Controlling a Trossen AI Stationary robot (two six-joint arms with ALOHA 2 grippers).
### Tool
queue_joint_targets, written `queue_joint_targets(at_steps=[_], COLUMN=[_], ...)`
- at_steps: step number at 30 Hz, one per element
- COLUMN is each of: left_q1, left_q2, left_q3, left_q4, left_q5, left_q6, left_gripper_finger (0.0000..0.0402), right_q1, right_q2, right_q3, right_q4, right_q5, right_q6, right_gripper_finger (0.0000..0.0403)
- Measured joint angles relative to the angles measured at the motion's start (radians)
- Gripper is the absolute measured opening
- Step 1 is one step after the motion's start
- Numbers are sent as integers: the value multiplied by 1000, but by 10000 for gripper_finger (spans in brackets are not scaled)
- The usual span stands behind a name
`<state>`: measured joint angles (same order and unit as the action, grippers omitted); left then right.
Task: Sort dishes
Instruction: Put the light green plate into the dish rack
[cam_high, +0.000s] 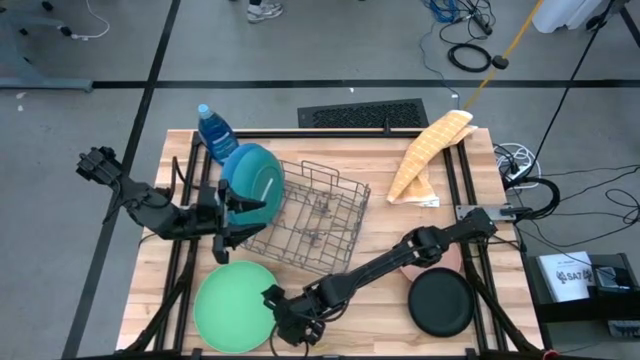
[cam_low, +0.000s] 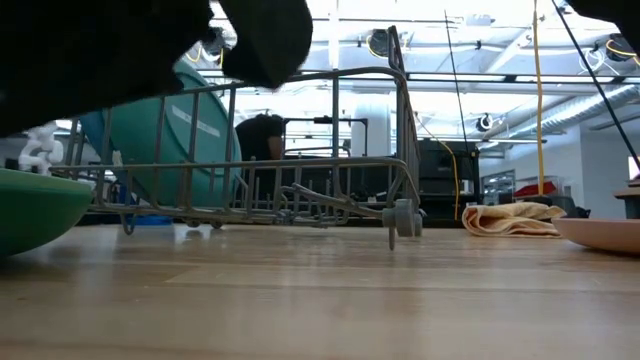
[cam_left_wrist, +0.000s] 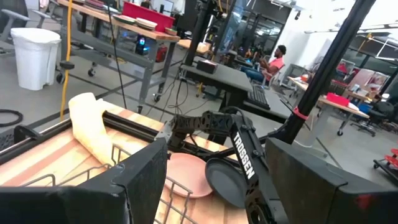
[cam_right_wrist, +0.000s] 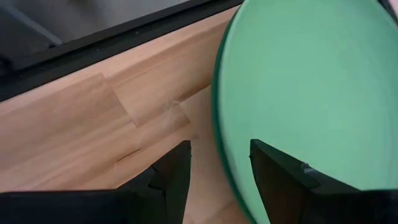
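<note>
A dark green plate (cam_high: 252, 175) stands on edge at the left end of the grey wire rack (cam_high: 315, 215), and a blue rim (cam_low: 93, 130) shows behind it. My left gripper (cam_high: 232, 222) is open just near of that plate and holds nothing; the left wrist view (cam_left_wrist: 217, 168) shows the rack, the pink and black plates and my right arm between its fingers. The light green plate (cam_high: 230, 305) lies flat at the near left. My right gripper (cam_high: 283, 318) is open at its right rim (cam_right_wrist: 225, 155), one finger over the plate and one outside. The black plate (cam_high: 441, 302) and the pink plate (cam_high: 447, 258) lie at the near right.
A blue bottle (cam_high: 213, 130) stands at the far left beside the rack. A folded tan towel (cam_high: 428, 155) lies at the far right. My right arm (cam_high: 400, 255) stretches across the table's near half, over the pink plate. Bare wood (cam_high: 340, 330) shows in the near middle.
</note>
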<state>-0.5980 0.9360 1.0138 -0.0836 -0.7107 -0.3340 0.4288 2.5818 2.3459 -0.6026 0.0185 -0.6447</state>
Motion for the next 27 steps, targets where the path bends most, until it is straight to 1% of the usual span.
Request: queue_joint_targets(at_steps=[7,11,27], left_q1=[0,0,0], left_q2=[0,0,0], left_q3=[0,0,0], left_q4=[0,0,0], left_q5=[-5,-7,-8], left_q6=[8,8,8], left_gripper_finger=[267,267,267], right_q1=[-13,-18,-25], right_q2=[2,3,3], right_q3=[0,0,-1], right_q4=[8,8,7], right_q5=[-21,-21,-25], right_q6=[2,3,-26], right_gripper_finger=[106,88,84])
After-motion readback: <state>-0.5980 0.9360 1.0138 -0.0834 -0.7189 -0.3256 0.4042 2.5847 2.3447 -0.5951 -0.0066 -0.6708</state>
